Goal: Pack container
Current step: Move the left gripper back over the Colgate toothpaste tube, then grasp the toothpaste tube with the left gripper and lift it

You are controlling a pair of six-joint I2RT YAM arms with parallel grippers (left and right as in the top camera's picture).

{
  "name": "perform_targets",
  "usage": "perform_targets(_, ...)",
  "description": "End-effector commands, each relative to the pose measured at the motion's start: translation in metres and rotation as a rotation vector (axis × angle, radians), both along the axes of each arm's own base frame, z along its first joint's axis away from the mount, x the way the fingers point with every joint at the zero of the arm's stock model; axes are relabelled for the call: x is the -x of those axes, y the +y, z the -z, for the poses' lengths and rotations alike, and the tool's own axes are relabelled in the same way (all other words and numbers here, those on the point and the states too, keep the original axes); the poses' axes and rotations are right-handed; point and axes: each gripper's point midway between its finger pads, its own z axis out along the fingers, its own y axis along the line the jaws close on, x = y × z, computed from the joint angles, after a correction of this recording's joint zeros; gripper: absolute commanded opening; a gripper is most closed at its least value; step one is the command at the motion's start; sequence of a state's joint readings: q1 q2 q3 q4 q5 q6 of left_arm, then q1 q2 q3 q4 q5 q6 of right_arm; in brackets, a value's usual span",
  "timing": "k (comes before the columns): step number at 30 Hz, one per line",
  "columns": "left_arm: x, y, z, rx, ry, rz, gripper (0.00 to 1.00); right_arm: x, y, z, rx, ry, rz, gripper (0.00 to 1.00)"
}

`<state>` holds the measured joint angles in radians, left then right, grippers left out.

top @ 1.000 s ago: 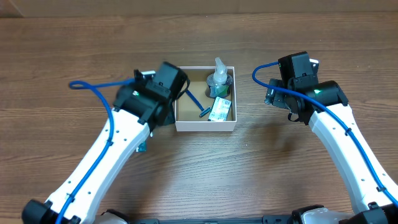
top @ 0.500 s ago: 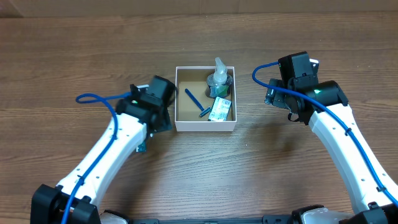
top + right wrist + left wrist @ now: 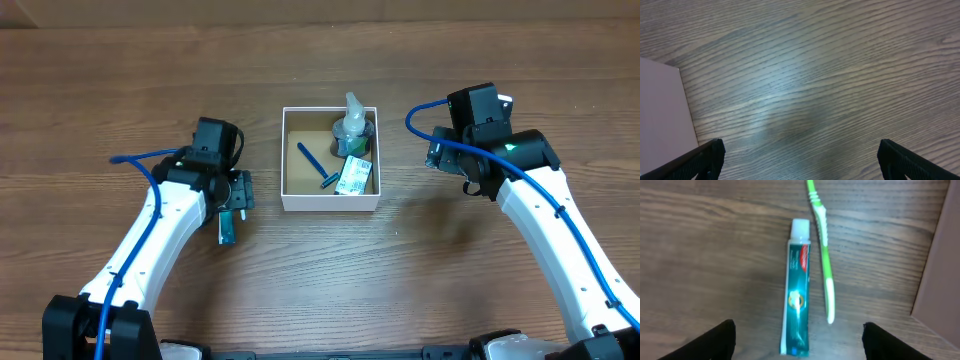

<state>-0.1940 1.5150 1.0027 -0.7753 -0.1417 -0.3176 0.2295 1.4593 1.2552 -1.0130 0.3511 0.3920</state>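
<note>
The container (image 3: 330,203) is a square white box with a brown floor at the table's middle. In it lie a clear pump bottle (image 3: 352,125), a blue pen (image 3: 312,160) and a small white-green packet (image 3: 352,177). My left gripper (image 3: 238,192) hangs open and empty left of the box. In the left wrist view my left gripper (image 3: 797,332) is above a teal toothpaste tube (image 3: 796,287) with a green toothbrush (image 3: 822,245) beside it. The tube's end shows below the arm (image 3: 226,228). My right gripper (image 3: 455,165) is open and empty right of the box.
The box's wall shows at the right edge of the left wrist view (image 3: 940,270) and at the left edge of the right wrist view (image 3: 662,115). Bare wooden table (image 3: 815,75) lies under my right gripper (image 3: 800,152).
My left arm has drawn back from the box's left wall, moving left and towards the front, and now hangs over the toothpaste. The right arm has not moved.
</note>
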Motion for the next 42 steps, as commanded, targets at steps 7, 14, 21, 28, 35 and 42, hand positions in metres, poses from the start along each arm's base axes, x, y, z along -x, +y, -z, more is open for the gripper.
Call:
perform_targets(7,0.012,0.009,0.036,0.059,0.017,-0.005,0.69,-0.004,-0.002,-0.014,0.000,-0.046,0.013,1.00)
perform_targets(14,0.007,0.009,0.046,0.074,-0.032,-0.006,0.70,-0.004,-0.002,-0.014,0.000,-0.046,0.013,1.00)
perform_targets(21,-0.002,0.011,0.045,0.058,-0.080,-0.009,0.67,-0.004,-0.002,-0.014,0.000,-0.046,0.013,1.00)
perform_targets(28,-0.005,0.012,0.044,0.057,-0.091,-0.007,0.62,-0.004,-0.002,-0.014,0.000,-0.046,0.013,1.00)
perform_targets(35,-0.006,0.013,0.058,0.045,-0.077,-0.011,0.60,-0.004,-0.002,-0.014,0.000,-0.046,0.013,1.00)
perform_targets(42,-0.003,0.015,0.084,0.029,-0.011,-0.012,0.56,-0.004,-0.002,-0.014,0.000,-0.046,0.013,1.00)
